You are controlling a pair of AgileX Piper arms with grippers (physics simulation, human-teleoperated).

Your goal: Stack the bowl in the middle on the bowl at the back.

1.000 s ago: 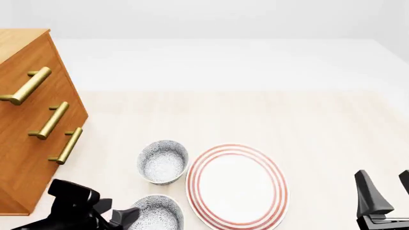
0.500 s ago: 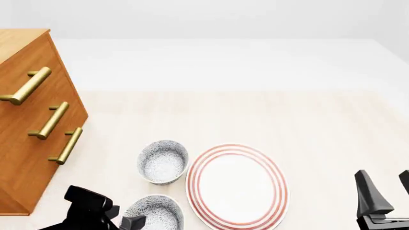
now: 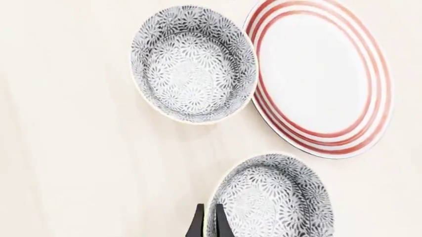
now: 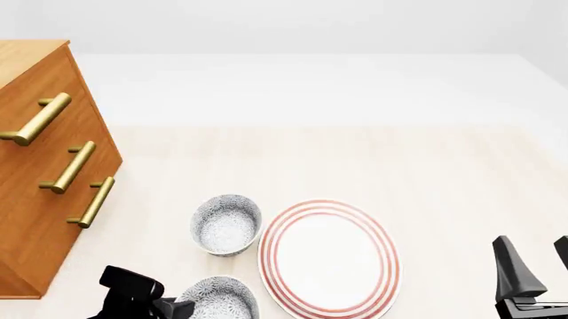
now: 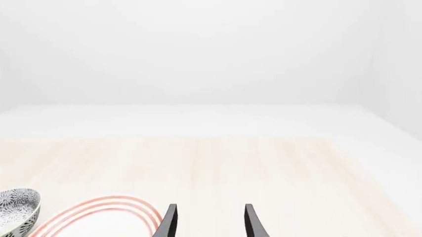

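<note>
Left pincer clamps the near-left rim of the bowl in the middle, low near the tabletop's near edge, not yet stacked on the bowl at the back — transfer remains.

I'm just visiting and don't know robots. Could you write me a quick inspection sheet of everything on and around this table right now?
Surface: pale wood table, flat.
Job's things: near bowl and back bowl, both speckled, upright, apart, not yet stacked.
Clutter: red-ringed plate right of the bowls, close beside both.
Grippers: left gripper shut on the near bowl's rim, one finger inside, one outside; right gripper open, holding nothing, off to the plate's right.
Cables: nothing seen.
Surroundings: wooden drawer chest with three brass handles at the left; plain white background.
</note>
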